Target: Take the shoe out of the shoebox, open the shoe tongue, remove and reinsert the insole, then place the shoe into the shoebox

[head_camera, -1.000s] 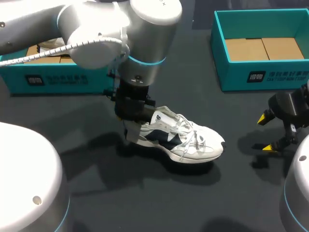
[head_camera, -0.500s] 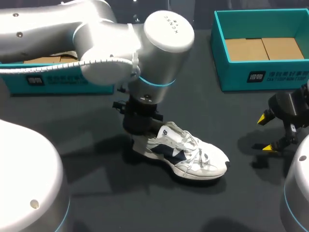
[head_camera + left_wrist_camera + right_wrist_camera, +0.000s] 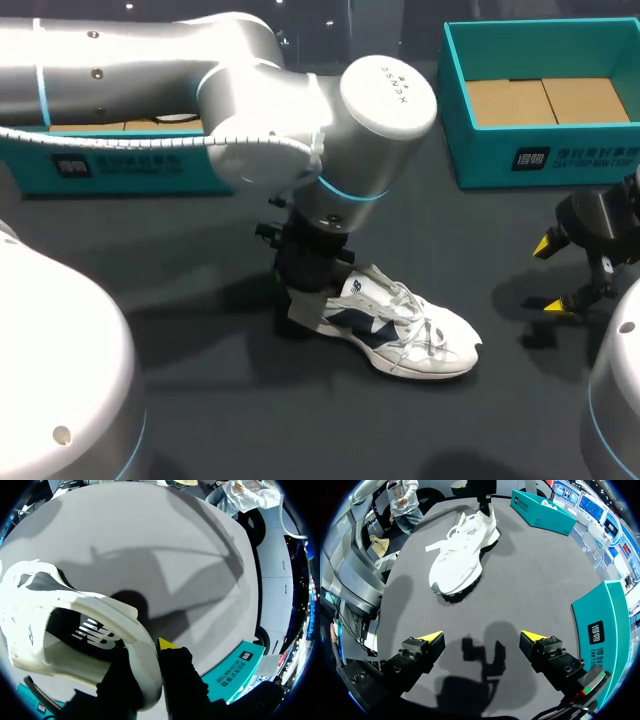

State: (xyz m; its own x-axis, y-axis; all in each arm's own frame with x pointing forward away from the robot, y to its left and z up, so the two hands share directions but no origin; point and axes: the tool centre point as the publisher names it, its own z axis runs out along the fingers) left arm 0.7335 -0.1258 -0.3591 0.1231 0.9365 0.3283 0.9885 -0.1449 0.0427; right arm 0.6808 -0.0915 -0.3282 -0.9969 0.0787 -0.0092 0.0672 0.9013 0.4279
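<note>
Head view
- Shoe [image 3: 400, 330]: white with dark side panels. It stands on its sole near the middle of the dark surface [image 3: 200, 410], toe toward the right arm's side.
- Left hand [image 3: 305, 300]: down on the heel. The wrist hides its fingers from here.
- Right hand [image 3: 560, 275]: near the right edge, well apart from the shoe, fingers spread wide with nothing between them.
- Right box [image 3: 540, 165]: teal and open, at the far right, with its cardboard floor showing.
- Left box [image 3: 120, 170]: teal, at the far left, partly behind the left arm.

Left wrist view
- Left hand [image 3: 147, 665]: clamped on the heel collar of the shoe [image 3: 75, 630], one finger inside and the yellow-tipped finger [image 3: 167, 644] outside.

Right wrist view
- Right hand [image 3: 481, 637]: spread open over the bare surface [image 3: 520, 580].
- Shoe [image 3: 460, 555]: ahead of the fingers, toe nearest. The left hand [image 3: 485, 500] is on its heel.
- Left box [image 3: 540, 512]: beyond the shoe.
- Right box [image 3: 605, 630]: just beside the hand.
</note>
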